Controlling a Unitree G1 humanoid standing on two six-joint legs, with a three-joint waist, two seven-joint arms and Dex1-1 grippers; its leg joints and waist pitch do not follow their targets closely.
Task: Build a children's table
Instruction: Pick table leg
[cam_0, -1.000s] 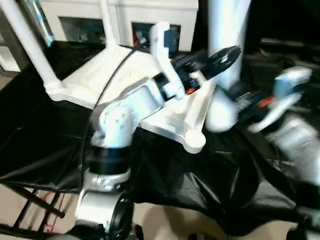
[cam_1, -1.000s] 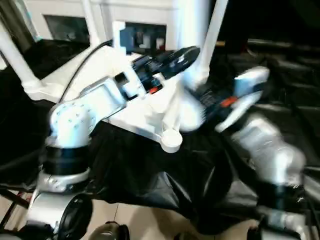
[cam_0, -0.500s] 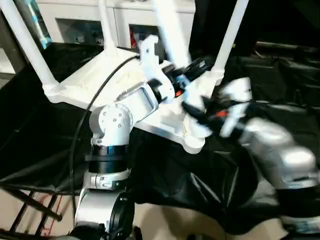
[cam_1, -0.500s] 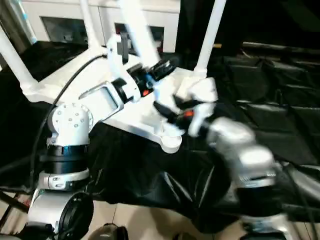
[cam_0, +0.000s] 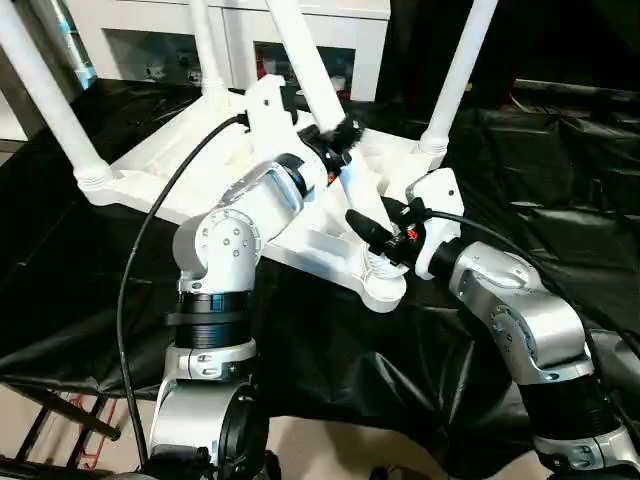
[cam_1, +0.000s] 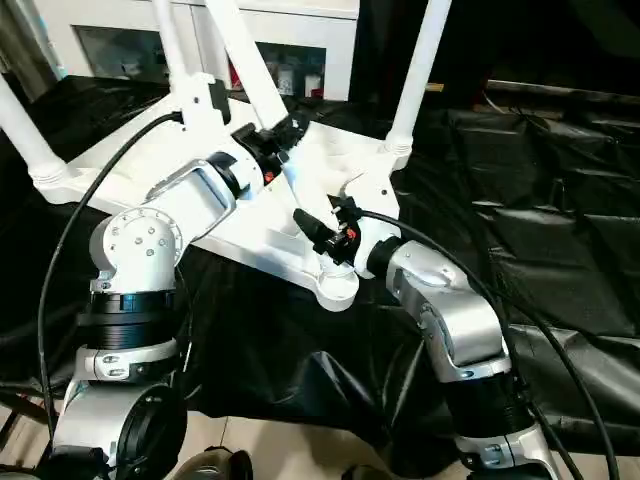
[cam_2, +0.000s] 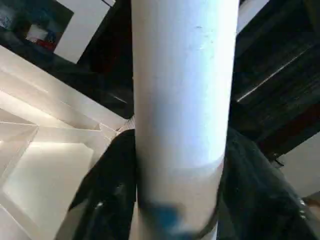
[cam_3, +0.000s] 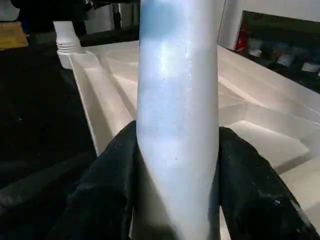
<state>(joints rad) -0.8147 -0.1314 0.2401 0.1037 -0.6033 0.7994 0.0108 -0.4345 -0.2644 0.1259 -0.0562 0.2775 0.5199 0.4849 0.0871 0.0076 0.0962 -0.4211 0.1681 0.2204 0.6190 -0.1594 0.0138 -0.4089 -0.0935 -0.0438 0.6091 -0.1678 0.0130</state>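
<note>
Three legs already stand upright in the corner sockets of the upturned table top (cam_0: 200, 165), which lies on a black cloth (cam_0: 80, 280) in front of white cabinets (cam_0: 330, 30). Fourth leg (cam_0: 305, 70) leans over the near corner socket (cam_0: 380, 290), apparently not yet seated, so pushing it home looks like all that remains. Left gripper (cam_0: 335, 135) clamps it higher up, right gripper (cam_0: 375, 235) clamps it near the foot, both half-closed around the tube.
</note>
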